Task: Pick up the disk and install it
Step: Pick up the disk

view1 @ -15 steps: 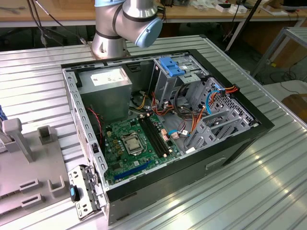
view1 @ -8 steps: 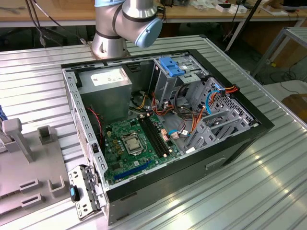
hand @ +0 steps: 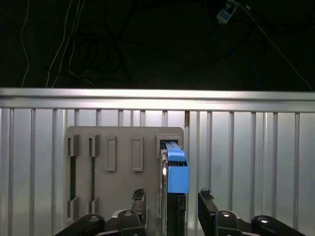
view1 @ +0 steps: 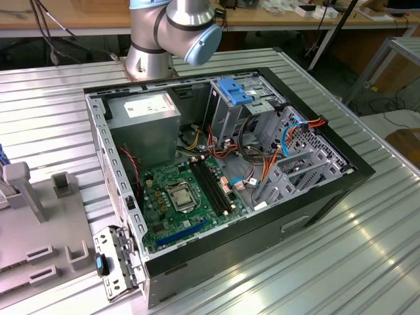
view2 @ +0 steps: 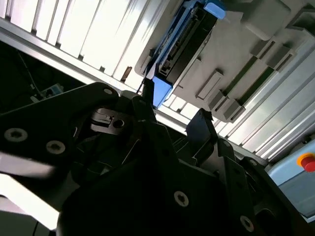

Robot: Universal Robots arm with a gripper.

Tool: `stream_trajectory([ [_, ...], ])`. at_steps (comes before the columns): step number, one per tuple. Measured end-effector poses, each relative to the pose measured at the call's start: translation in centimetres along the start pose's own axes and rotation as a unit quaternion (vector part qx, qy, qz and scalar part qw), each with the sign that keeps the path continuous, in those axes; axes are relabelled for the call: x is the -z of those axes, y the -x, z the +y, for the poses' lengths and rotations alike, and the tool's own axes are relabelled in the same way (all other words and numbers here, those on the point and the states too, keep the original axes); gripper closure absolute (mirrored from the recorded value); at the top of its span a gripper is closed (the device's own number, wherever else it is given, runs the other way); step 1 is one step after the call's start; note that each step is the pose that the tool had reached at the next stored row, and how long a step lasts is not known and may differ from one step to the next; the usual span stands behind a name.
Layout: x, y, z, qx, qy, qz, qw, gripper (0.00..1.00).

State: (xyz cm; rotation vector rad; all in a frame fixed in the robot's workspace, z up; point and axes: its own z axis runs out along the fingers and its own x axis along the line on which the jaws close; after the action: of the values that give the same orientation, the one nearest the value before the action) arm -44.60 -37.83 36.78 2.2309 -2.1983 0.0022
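First wrist view looks along the hand (hand: 172, 199) at the disk (hand: 177, 169), which stands on its edge in an end slot of a grey holder (hand: 123, 152) on the ribbed metal desk (hand: 246, 147). The hand is part open and has hold of nothing. Its two dark fingers (hand: 139, 202) stand one on each side of the disk, each with a clear gap to it, so the disk's near end lies straight between them, untouched. The bright blue rail runs along the disk's top edge and ends in a blue block facing the hand. The holder's other slots lie off to one side of the hand. Past the holder, farther from the hand, the desk ends at a bright rim, and loose cables (hand: 74, 49) hang in the dark beyond.

In the second wrist view the hand (view2: 173, 105) shows the same spread, with the blue end of the disk (view2: 184, 39) lying between the fingertips (view2: 203, 123) and the rest of the disk reaching away from the hand along the holder (view2: 236, 54). A red button (view2: 307, 161) sits on a pale box off to the hand's side.

In the exterior view the arm (view1: 174, 29) rises behind an open computer case (view1: 262, 226) on the desk (view1: 341, 262), with a green motherboard (view1: 184, 197), a grey power-supply box (view1: 144, 115) and a blue bracket (view1: 235, 90) atop the drive cage inside. The holder (view1: 20, 236) lies beside the case at the exterior view's left.
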Motion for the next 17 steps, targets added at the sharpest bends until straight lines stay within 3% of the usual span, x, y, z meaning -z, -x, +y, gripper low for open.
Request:
stream_trajectory([
  [8,-1.54,0.06,0.19,0.008,-0.0004,-0.0022,1.0000,0.46],
  [12,-2.47,0.20,0.18,0.022,-0.0005,-0.0021,0.9998,0.46],
  [14,-2.74,0.63,0.18,0.022,-0.0006,-0.0023,0.9998,0.46],
  [17,-2.96,0.66,0.26,0.022,-0.0004,-0.0023,0.9998,0.46],
])
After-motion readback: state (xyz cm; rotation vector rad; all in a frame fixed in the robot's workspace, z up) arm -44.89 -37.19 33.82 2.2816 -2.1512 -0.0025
